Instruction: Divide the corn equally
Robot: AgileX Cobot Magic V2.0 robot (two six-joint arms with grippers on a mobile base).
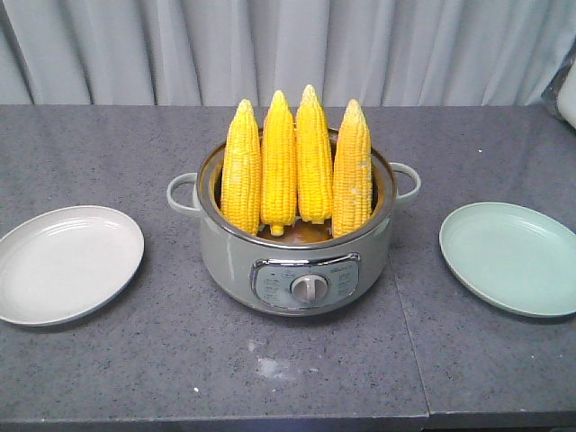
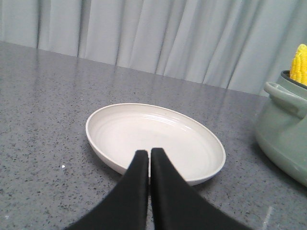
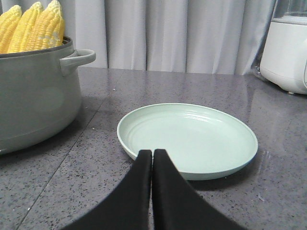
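Several cobs of yellow corn (image 1: 296, 166) stand upright in a grey-green cooker pot (image 1: 297, 270) at the table's middle. A white plate (image 1: 67, 261) lies to the pot's left and a pale green plate (image 1: 511, 256) to its right; both are bare. In the left wrist view my left gripper (image 2: 146, 152) is shut and holds nothing, its tips over the near rim of the white plate (image 2: 153, 139); corn tips (image 2: 299, 64) show at the right edge. My right gripper (image 3: 152, 152) is shut and holds nothing at the near rim of the green plate (image 3: 192, 139), with corn (image 3: 33, 26) far left. Neither gripper appears in the front view.
The pot has side handles (image 1: 183, 192) and a front control knob (image 1: 309, 288). A white appliance (image 3: 288, 50) stands at the table's far right. A grey curtain (image 1: 288, 45) hangs behind the table. The table's front edge (image 1: 270, 421) runs along the bottom.
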